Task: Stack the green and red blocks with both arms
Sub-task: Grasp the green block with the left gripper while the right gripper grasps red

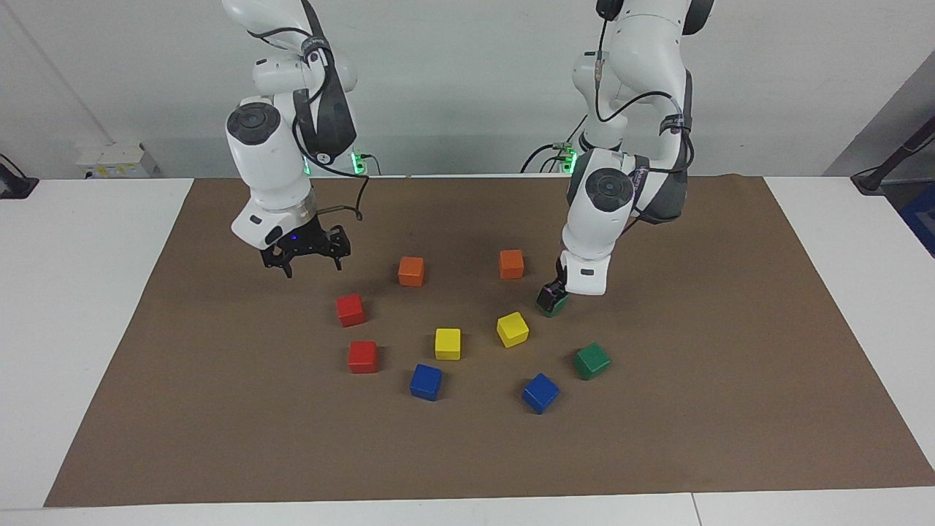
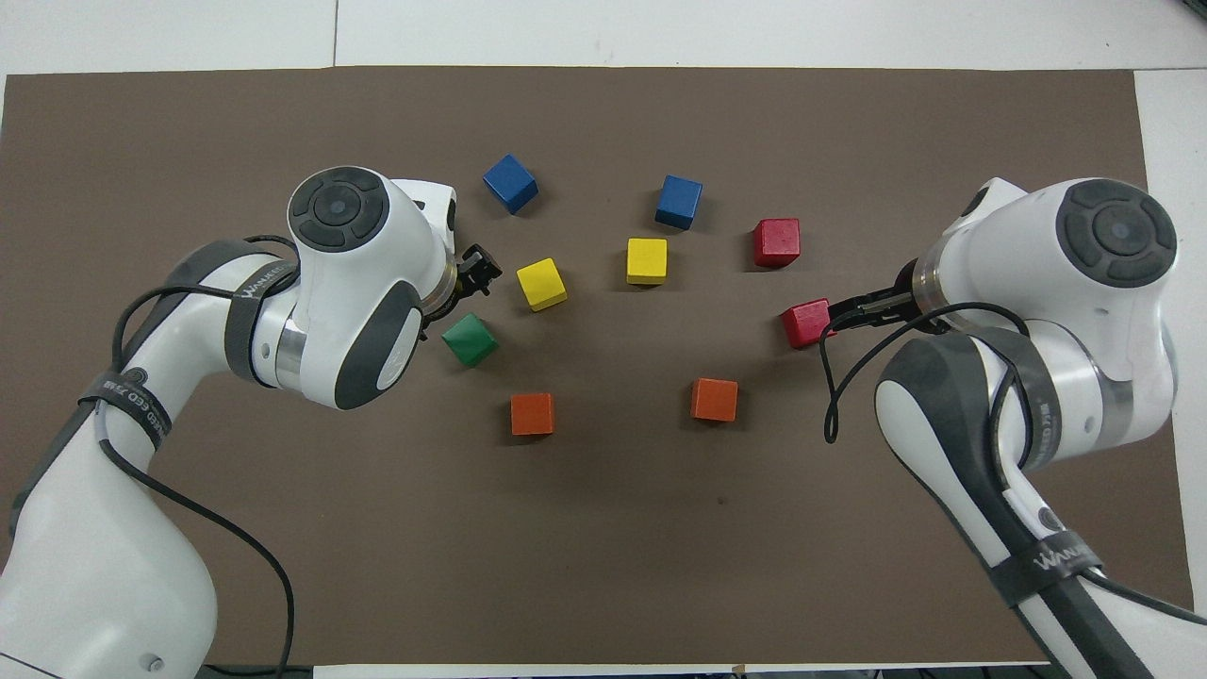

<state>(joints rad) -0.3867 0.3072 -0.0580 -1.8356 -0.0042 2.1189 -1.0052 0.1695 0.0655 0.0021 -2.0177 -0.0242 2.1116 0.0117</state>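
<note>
Each arm carries a dark strap with pale lettering; on the right arm's strap in the overhead view it seems to begin "WAN", the rest unreadable.

The left gripper (image 1: 551, 298) is down at the green block nearer the robots (image 1: 553, 302), fingers spread wide still above it, not closed on it. The second green block (image 1: 592, 361) lies at about 5 o'clock from it in the facing view, farther from the robots.

The right gripper (image 1: 307, 257) hangs with jaws wide and empty above the brown mat (image 1: 730, 365), at roughly 11 o'clock from the nearer red block (image 1: 350, 310). The other red block (image 1: 362, 356) sits just past that one. Orange, yellow and blue cubes lie between the pairs.
</note>
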